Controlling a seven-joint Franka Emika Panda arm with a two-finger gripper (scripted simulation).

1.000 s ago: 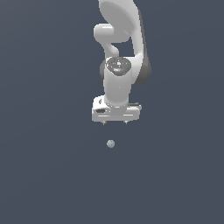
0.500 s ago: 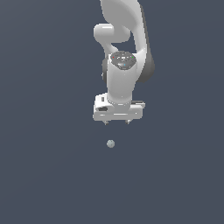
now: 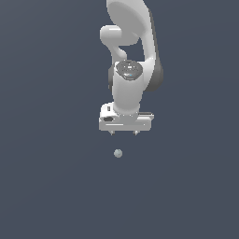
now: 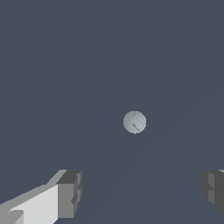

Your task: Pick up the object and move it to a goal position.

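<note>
Pale grey-blue sphere (image 3: 118,153) lay just below the white gripper (image 3: 124,133) — near but apart, slightly toward the exterior view's left; fingers (image 4: 70,192) stood spread, holding nothing.

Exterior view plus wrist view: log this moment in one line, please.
phase: approach | tiny pale grey-blue matte sphere: on the surface, ungrasped | white pincer: open, above the sphere, no contact

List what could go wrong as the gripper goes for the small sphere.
1. The sphere is tiny and round; a fingertip touching it off-centre would likely roll it away.
2. The open gripper hangs apart from the sphere, which does not look centred between the fingers in the wrist view; closing without realigning may miss it.
</note>
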